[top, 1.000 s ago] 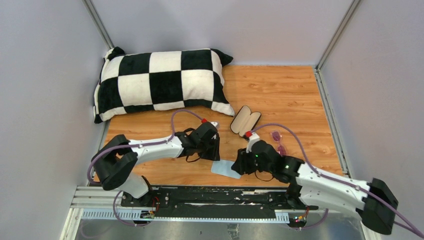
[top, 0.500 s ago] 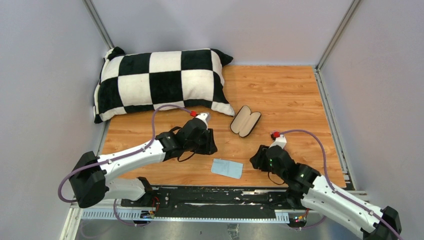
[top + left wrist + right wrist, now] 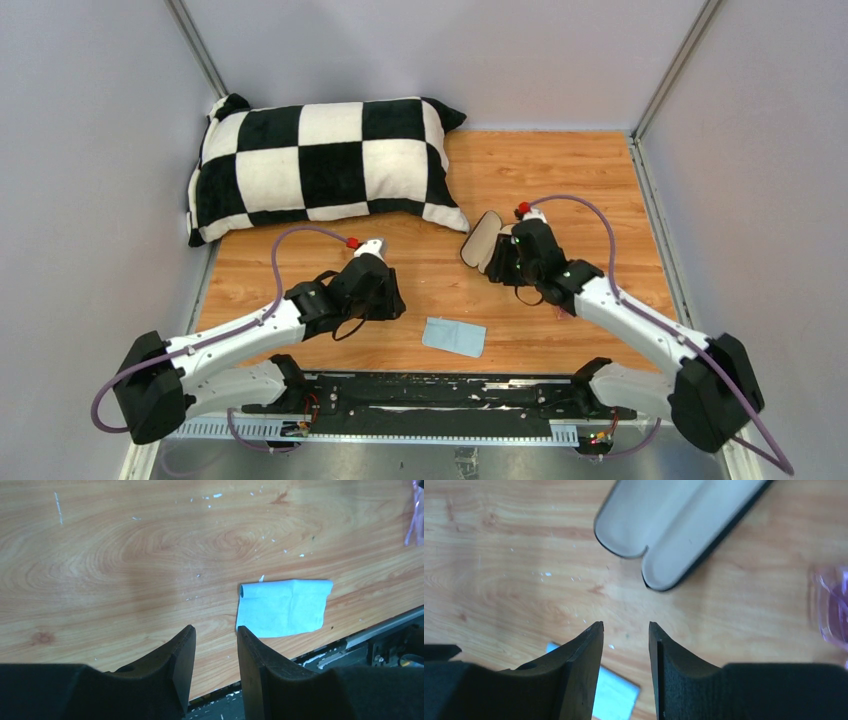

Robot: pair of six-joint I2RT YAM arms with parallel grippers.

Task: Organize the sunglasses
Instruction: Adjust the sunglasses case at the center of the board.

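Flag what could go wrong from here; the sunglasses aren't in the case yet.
The sunglasses sit at the very edge of the right wrist view, and the right arm seems to hide them in the top view, so a forearm sweep could knock them. The right gripper, open and empty, hangs near the open case; lowering it there might shove the case.

Readable text: none in any view | labels, brand names, numbers, signs: none legible | checked: wooden bench (image 3: 560, 180), checkered pillow (image 3: 320, 165), open case (image 3: 679, 525), blue cloth (image 3: 282, 607) — all plain, unmarked surfaces
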